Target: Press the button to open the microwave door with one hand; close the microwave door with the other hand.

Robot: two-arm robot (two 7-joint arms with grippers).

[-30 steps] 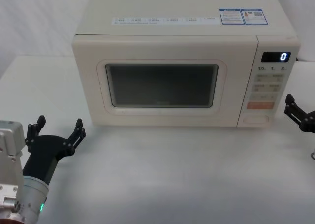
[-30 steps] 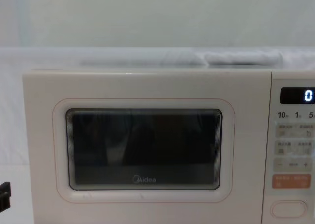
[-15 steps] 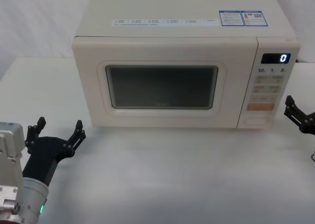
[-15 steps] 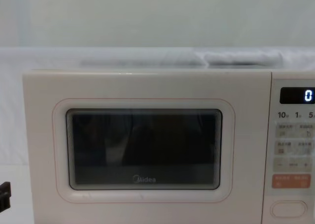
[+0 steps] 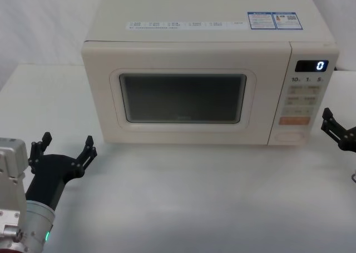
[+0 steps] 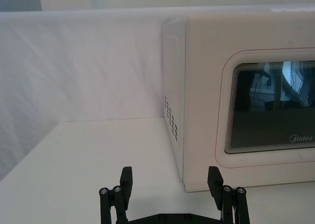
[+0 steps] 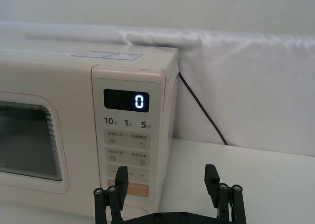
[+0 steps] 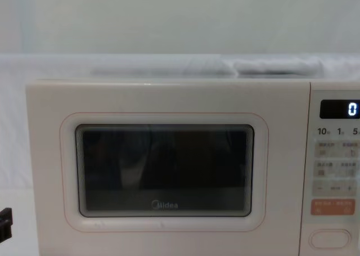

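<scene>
A cream-white microwave [image 5: 208,69] is seen standing on a white table [image 5: 183,203], set toward the back, its front facing the robot; a white cloth backdrop [image 6: 88,71] is hung behind it. The microwave door [image 5: 183,97] is shut flush with the body, its dark window and thin pink outline unbroken; the black display [image 5: 311,65] on the control panel reads "0". The button [image 5: 290,135], a wide pill-shaped cream key, is found at the very bottom of that panel, just below the orange key [image 5: 293,120], and nothing is touching it.

The left gripper [image 5: 62,148] is held low over the table, near the microwave's front left corner and apart from it; its fingers are spread wide and nothing is held between them. The right gripper [image 5: 335,130] is placed just beside the microwave's right side, level with the lower keys and near the button but not on it; in the right wrist view its fingers [image 7: 121,177] are seen spread wide and empty.

By the look of things, no part of the task is done yet; the button is not pressed and the door is not opened; the press, likely by the right gripper as the nearer one, the swing of the door, and the closing push by the other gripper are all judged to be left.
</scene>
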